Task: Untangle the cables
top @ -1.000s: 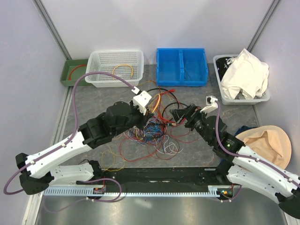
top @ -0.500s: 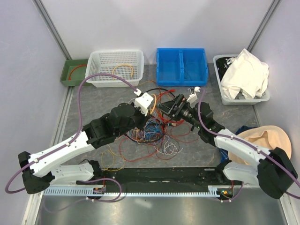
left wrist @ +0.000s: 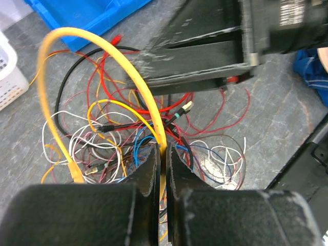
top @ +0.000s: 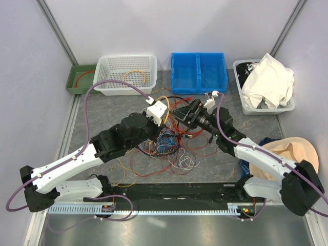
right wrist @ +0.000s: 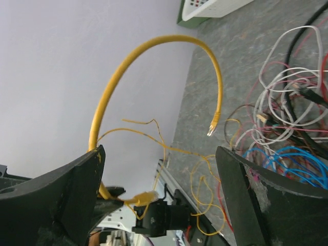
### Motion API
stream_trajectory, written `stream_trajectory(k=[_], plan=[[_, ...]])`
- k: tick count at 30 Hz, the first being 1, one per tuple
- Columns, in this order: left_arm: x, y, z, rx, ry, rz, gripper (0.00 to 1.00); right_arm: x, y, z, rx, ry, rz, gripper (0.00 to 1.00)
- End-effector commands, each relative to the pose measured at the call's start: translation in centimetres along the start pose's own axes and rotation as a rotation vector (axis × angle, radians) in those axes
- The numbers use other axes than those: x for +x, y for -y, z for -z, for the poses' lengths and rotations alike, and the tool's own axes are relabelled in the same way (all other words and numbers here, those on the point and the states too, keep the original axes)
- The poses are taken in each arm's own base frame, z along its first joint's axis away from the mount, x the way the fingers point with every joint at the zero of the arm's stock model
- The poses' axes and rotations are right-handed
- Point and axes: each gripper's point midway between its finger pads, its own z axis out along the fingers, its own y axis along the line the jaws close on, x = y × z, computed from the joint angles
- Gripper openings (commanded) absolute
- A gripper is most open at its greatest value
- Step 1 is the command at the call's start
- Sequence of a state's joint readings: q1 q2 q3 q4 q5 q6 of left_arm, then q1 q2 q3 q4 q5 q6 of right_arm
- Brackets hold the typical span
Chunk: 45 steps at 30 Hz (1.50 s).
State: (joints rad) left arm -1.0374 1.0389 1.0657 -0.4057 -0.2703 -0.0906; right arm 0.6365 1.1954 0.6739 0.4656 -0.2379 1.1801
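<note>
The left gripper [left wrist: 163,166] pinches a yellow cable [left wrist: 77,32] arching above the cables [top: 171,143] heaped mid-table; the right gripper [right wrist: 160,152] gapes wide beside it. Pulling hard could cinch them tighter.

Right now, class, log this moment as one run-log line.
left tool: shut on yellow cable | right tool: open, near its loop | cables: tangled

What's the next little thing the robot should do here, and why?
Probably ease the right gripper forward and close it on the yellow cable. The left gripper is shut on that cable, holding it in an arch above the tangle, and the open right gripper faces the arch.
</note>
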Motion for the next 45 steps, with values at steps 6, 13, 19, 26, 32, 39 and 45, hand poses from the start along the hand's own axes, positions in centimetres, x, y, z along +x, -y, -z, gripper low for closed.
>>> stream_trajectory(k=[6, 13, 19, 26, 32, 39, 45], plan=[[-0.8, -2.9, 0.4, -0.170, 0.027, 0.025, 0.02, -2.7, -1.9, 3.9, 0.086, 0.115, 0.152, 0.98], [0.1, -1.4, -0.1, -0.091, 0.006, 0.043, 0.02, -2.3, -2.9, 1.6, 0.039, 0.048, 0.160, 0.98], [-0.2, -0.2, 0.0, -0.019, 0.027, 0.058, 0.02, -1.2, -3.8, -1.3, -0.046, -0.039, 0.120, 0.90], [0.0, 0.3, -0.1, 0.006, 0.022, 0.069, 0.02, -1.0, -4.1, -2.6, -0.071, -0.071, 0.134, 0.42], [0.3, -0.5, 0.1, -0.040, 0.017, 0.083, 0.14, -2.1, -5.3, -0.9, -0.066, -0.014, 0.207, 0.00], [-0.5, -2.8, 1.5, -0.162, 0.038, 0.133, 0.49, -4.8, -7.6, 2.2, -0.019, 0.102, 0.352, 0.00], [-0.6, -5.0, 3.5, -0.270, 0.088, 0.190, 0.78, -6.7, -9.1, 5.2, 0.019, 0.193, 0.456, 0.00]])
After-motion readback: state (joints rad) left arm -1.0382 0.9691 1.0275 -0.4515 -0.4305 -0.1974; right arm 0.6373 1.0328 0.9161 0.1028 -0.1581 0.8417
